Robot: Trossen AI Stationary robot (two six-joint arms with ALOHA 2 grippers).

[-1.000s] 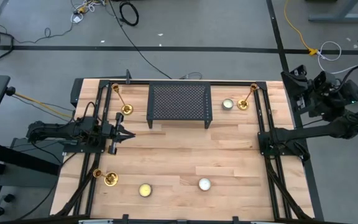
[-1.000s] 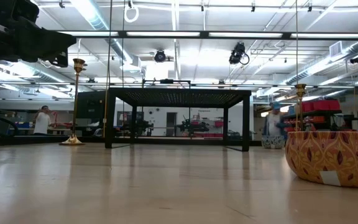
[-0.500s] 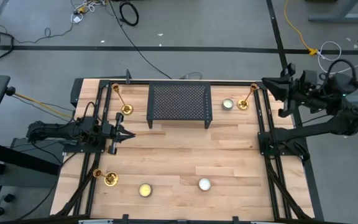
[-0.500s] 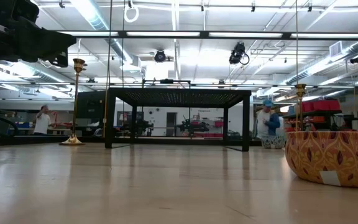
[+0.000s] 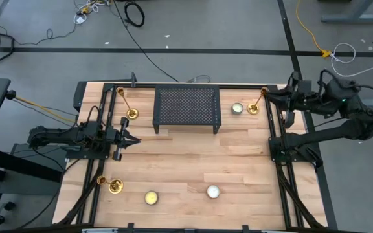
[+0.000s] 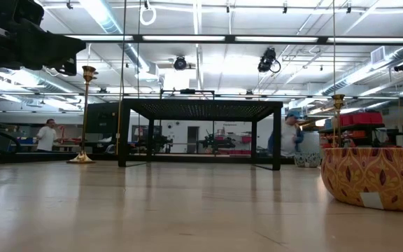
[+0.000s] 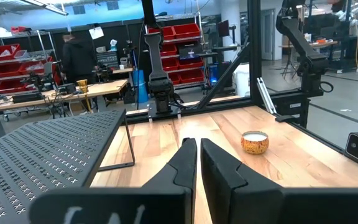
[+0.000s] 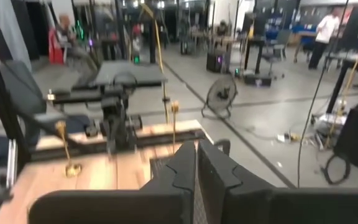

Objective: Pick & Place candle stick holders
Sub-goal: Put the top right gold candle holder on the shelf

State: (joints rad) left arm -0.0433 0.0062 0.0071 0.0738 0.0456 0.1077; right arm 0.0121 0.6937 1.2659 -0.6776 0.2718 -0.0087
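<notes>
No legible txt, labels, brand names or nos. showing in any view except a small "Equipment" sign on the bkgd wall; nothing readable is appearing on table, rack, arms or bkgd shelving.

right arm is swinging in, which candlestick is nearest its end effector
The candlestick at the far right corner, beside the small candle; the right end effector hovers close by. The other two stand on the left.

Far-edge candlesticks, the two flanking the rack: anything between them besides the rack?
Yes. In the high view, between the left candlestick and the right candlestick stand the black mesh rack and one small candle, just right of the rack.
</notes>
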